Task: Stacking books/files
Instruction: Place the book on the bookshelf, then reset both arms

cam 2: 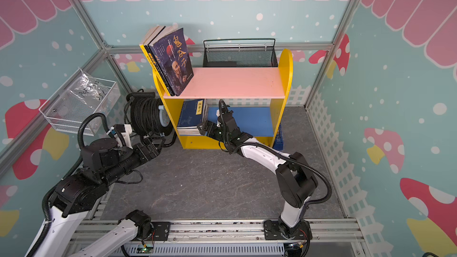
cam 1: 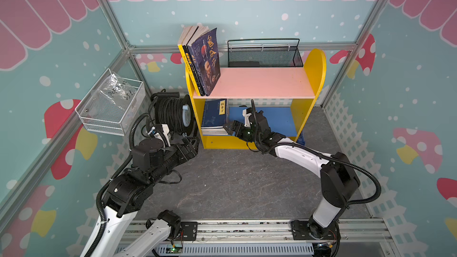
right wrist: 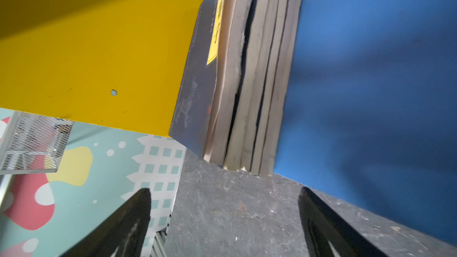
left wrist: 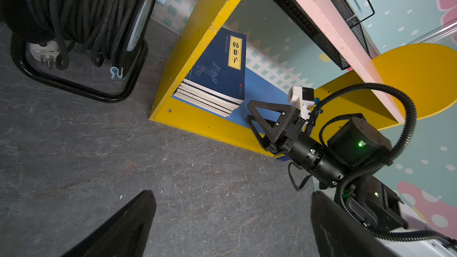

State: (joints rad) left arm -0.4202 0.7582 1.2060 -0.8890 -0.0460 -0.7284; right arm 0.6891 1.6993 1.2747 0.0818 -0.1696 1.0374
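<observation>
Right tool [cam 1: 227,129] gaping, empty, just beside navy book stack [cam 1: 214,117].

Walls [cam 1: 247,16]: teal, white-dotted, pink scalloped band along the top, mushroom motifs at both sides.
Floor [cam 1: 235,181]: grey, stone-veined, lower centre.
Shelf unit [cam 1: 314,70]: centre; yellow sides, pink top board, blue lower board.
Black mesh basket [cam 1: 264,55]: behind the unit.
White wire basket [cam 1: 134,100]: on the left wall.

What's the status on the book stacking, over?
Left gripper open, empty, beside cable reel. Right gripper open, empty, just off the navy stack on the lower shelf. Three thicker books standing up top. Nothing between gripper and stack.
</observation>
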